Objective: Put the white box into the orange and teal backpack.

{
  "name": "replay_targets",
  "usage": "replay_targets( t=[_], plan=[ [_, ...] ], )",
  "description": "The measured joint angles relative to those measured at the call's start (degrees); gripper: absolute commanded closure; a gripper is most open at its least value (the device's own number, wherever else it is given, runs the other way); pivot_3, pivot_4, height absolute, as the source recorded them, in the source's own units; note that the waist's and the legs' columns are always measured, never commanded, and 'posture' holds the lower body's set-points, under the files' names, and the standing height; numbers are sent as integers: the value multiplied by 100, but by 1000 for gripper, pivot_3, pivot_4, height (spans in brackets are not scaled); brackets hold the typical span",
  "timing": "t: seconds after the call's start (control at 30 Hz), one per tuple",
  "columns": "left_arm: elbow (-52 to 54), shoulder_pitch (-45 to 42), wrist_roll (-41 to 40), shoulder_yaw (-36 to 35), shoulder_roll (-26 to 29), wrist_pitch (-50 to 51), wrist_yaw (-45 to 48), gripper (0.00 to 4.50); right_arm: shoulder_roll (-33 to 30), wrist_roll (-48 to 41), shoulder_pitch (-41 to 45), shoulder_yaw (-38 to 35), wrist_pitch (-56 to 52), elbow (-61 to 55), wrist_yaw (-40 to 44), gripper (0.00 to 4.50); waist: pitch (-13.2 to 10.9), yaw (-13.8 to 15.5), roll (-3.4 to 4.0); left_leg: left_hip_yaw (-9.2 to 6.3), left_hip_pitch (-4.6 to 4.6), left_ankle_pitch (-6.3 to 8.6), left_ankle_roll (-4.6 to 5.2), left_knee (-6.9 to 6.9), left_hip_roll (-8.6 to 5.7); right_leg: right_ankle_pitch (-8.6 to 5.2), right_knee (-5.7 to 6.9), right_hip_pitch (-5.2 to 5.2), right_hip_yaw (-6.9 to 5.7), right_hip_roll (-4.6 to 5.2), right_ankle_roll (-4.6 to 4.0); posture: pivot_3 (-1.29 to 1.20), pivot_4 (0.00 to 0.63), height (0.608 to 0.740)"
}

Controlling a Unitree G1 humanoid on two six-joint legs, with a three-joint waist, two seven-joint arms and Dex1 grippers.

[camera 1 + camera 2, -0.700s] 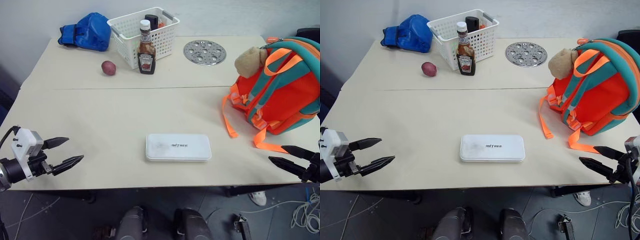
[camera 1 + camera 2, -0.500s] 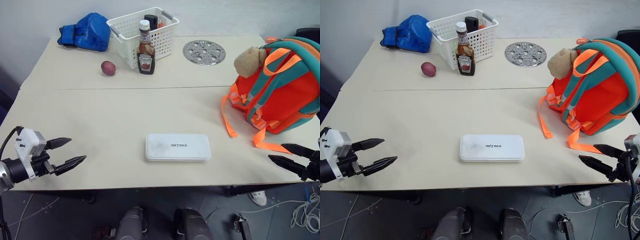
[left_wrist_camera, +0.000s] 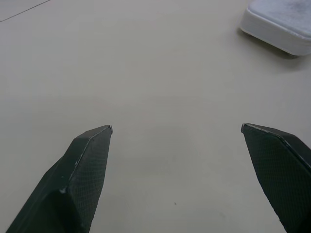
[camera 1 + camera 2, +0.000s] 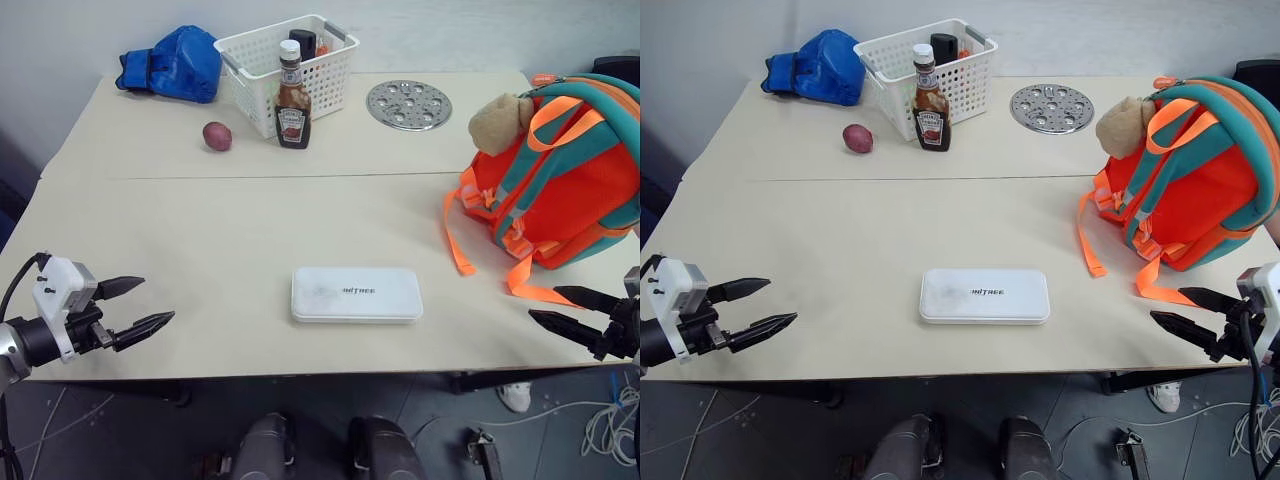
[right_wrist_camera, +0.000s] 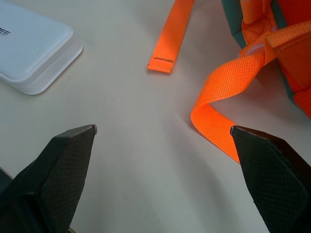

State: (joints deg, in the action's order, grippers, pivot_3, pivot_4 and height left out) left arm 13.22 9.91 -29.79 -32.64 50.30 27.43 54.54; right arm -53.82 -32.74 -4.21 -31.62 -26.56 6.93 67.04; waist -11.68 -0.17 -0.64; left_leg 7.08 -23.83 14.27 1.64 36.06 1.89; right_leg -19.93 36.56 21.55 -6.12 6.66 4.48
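Observation:
The white box (image 4: pixel 356 294) lies flat near the table's front edge, in the middle; one of its corners shows in the left wrist view (image 3: pixel 282 24) and in the right wrist view (image 5: pixel 34 46). At the right side stands the orange and teal backpack (image 4: pixel 565 175), a tan plush toy (image 4: pixel 500 122) on it and orange straps (image 5: pixel 228 90) trailing onto the table. My left gripper (image 4: pixel 140 306) hangs open at the front left corner, well left of the box. My right gripper (image 4: pixel 562 308) is open at the front right, just below the backpack's straps. Both hold nothing.
At the back stand a white lattice basket (image 4: pixel 270 62), a ketchup bottle (image 4: pixel 292 98) in front of it, a blue bundle (image 4: pixel 180 62), a red potato (image 4: pixel 217 135) and a round metal perforated disc (image 4: pixel 408 104). Cables lie on the floor at the right (image 4: pixel 610 425).
The right gripper has edged a little inward over the table's front right edge. The left gripper has hardly moved. The box and backpack are unmoved.

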Motion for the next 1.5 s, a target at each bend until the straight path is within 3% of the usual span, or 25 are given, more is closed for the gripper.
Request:
replay_targets(
  t=[0.07, 0.23, 0.43, 0.57, 0.83, 1.07, 1.3, 1.5],
  plan=[
    [5, -15, -1, 2, 0, 46, -11, 0, 0, -2, 17, 17, -7, -7, 22, 592, 0, -1, 0, 0, 0, -5, 8, 0, 0, 0, 1, 0, 0, 0, 0, 0, 150, 740],
    [178, -289, -261, 269, 10, 714, -95, 0, 0, -83, 121, 191, -153, -254, 167, 2272, 0, 0, 0, -1, 1, -6, 7, 2, 0, 0, 8, 0, 1, 0, 0, 0, 150, 740],
    [148, -1376, -1371, 714, 8, 2640, -515, 0, -182, 38, 580, 980, -112, -544, 662, 4397, 0, 6, -1, 0, 20, -16, 8, 5, -3, 1, 34, -9, 6, 0, 2, 0, 150, 740],
    [-360, -2623, -2090, 1189, -42, 4506, -939, 0, -186, 549, 1552, 2019, 404, -331, 985, 4457, -3, 3, -6, 0, 26, -43, -33, 8, -6, 1, 53, -6, 7, -5, 3, 0, 150, 740],
    [-1305, -4094, -2822, 1568, -797, 6374, -1412, 0, 112, 1362, 2602, 3165, 1254, 382, 1260, 4457, -7, 4, -13, -3, 39, -51, -51, 13, -6, 3, 93, -1, 7, -10, 11, 0, 150, 740],
    [-2458, -4743, -2923, 2252, -1145, 6499, -2138, 0, 574, 2178, 3301, 3742, 1974, 1192, 1052, 4457, -9, -6, -16, -1, 44, -55, -55, 19, -7, 3, 98, -3, 12, -10, 11, 0, 150, 740],
    [-2897, -5135, -2868, 2709, -1432, 6503, -2325, 0, 782, 2318, 3425, 3859, 2171, 1268, 1044, 4457, -9, 7, -17, -2, 41, -57, -54, 29, -7, 3, 101, -5, 11, -10, 11, 0, 150, 740],
    [-2985, -5604, -2187, 3135, -2100, 6389, -2502, 0, 956, 2386, 3444, 3922, 2293, 1339, 1021, 4457, -9, 17, -18, -3, 42, -59, -51, 39, -11, 3, 106, -10, 13, -9, 11, 0, 150, 740]
  ],
)
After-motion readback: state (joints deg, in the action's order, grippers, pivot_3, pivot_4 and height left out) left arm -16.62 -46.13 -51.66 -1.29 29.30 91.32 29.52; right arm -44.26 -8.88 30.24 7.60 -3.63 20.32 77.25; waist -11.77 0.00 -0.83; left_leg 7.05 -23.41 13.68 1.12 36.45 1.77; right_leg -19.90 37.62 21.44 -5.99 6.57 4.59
